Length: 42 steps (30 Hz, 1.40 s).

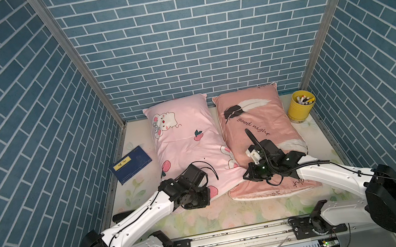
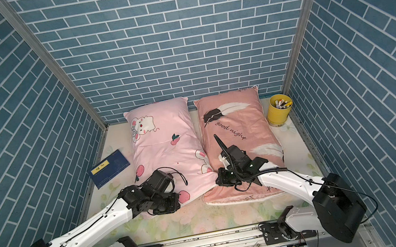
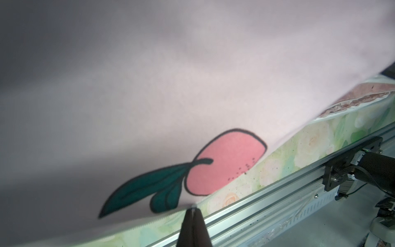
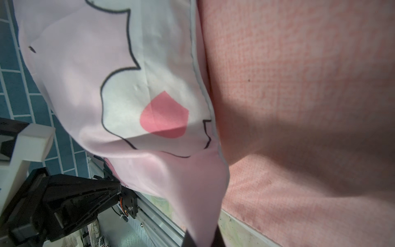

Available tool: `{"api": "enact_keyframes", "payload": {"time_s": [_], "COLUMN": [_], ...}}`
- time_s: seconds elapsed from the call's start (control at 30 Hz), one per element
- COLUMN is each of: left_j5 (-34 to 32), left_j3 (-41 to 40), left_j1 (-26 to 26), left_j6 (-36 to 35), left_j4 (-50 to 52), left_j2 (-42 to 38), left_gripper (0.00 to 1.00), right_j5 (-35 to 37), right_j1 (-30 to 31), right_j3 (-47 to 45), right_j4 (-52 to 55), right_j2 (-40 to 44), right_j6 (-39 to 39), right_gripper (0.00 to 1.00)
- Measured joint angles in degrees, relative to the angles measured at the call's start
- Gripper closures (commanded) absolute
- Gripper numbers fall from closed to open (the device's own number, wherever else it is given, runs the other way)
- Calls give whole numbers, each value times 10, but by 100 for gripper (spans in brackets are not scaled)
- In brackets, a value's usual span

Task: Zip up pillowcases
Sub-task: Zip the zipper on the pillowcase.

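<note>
The light pink bunny pillowcase (image 1: 186, 142) lies lengthwise on the floral surface (image 1: 208, 218). Just beside it is the salmon feather pillowcase (image 1: 255, 125), and their near corners overlap. The step in hand looks like zipping the bunny case along its near edge. The left pincer (image 3: 193, 211) is clenched at that edge on a small pale tab, apparently the zipper pull (image 3: 193, 206), with zipper teeth (image 3: 149, 220) running off to one side of it. The right pincer (image 4: 203, 237) is clenched on the case's near corner, where the fabric drapes over the salmon one. The next move probably calls for the right arm to hold that corner taut while the left draws the pull straight along the teeth away from it. How much of the seam is already shut cannot be told.
</note>
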State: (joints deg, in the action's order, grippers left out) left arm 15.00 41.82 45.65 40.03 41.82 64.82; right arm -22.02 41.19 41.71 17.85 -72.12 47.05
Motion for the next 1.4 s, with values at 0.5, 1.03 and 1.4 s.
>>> {"api": "enact_keyframes", "payload": {"time_s": [0.5,1.03,1.4], "left_j5": [-40,-89,-125], "left_j3": [-32,-71,-107], "left_j1": [0,-7,-42], "left_j6": [3,41,70], "left_j4": [16,39,49], "left_j2": [-15,-52,-66], "left_gripper": [100,100,100], "right_j5": [15,31,19], "right_j1": [-10,-23,-32], "right_j3": [8,20,20], "right_j4": [11,18,17], "right_j2": [0,0,5], "right_j6": [-14,-45,-70], "right_gripper": [100,100,100]}}
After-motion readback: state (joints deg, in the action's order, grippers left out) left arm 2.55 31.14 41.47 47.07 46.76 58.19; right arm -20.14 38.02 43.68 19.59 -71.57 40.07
